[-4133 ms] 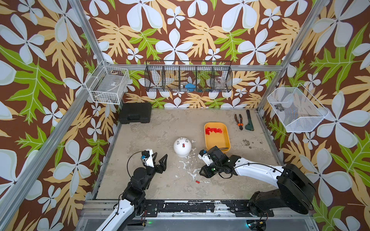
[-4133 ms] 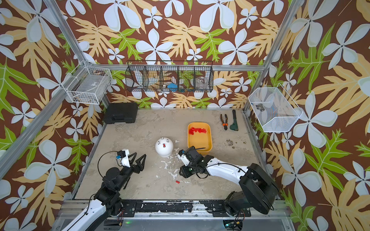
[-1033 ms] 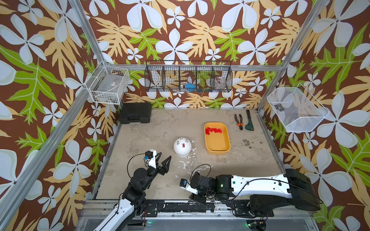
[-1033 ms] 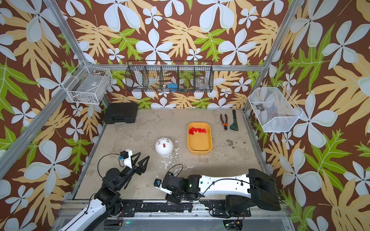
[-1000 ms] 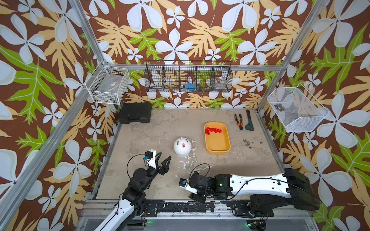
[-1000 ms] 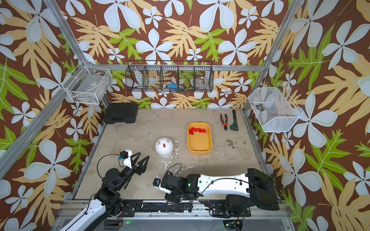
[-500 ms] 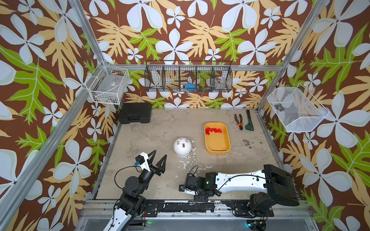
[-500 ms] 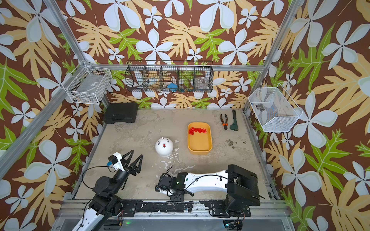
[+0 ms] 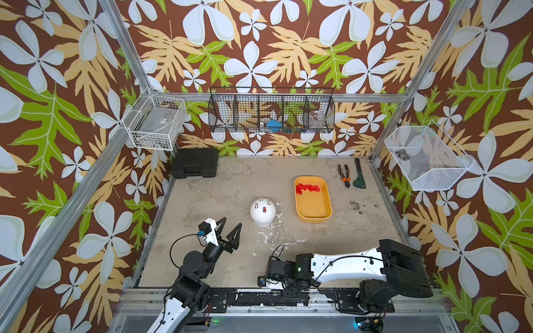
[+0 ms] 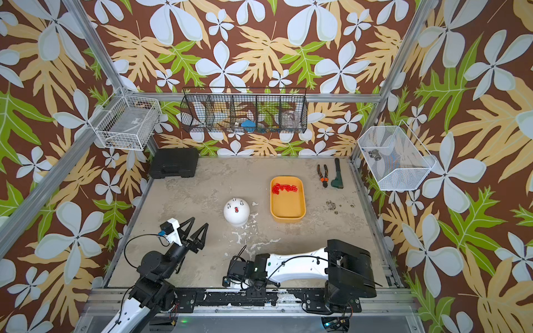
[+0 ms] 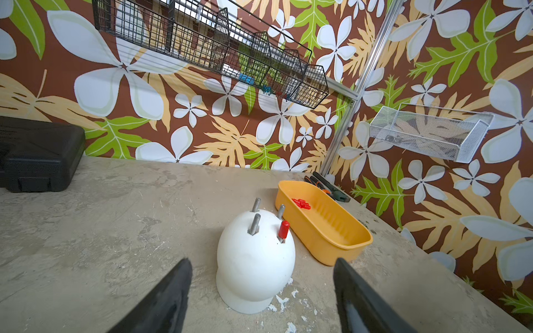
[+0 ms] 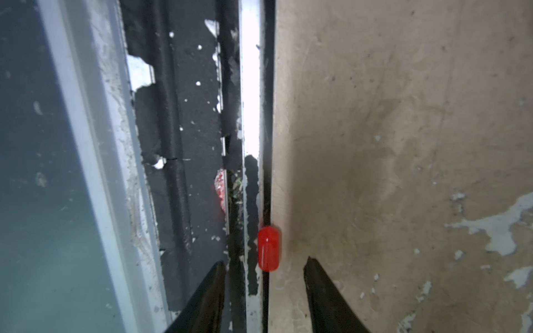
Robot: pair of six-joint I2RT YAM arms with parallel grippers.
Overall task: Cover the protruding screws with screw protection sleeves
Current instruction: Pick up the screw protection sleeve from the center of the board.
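The white dome (image 11: 255,265) stands just beyond our left gripper (image 9: 231,221), its fingers spread and empty; three protruding screws (image 11: 254,224) are bare, one capped red. Our right gripper (image 12: 264,274) gapes, grasping nothing; a loose screw protection sleeve (image 12: 268,248) lies just ahead of its fingertips.

The left arm (image 9: 171,312) and right arm (image 9: 343,263) are white with black joints and black cables. The left end effector (image 9: 232,221) has pointy black fingers (image 9: 236,235).

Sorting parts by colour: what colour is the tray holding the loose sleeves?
Orange-yellow tray, clearest in the left wrist view.
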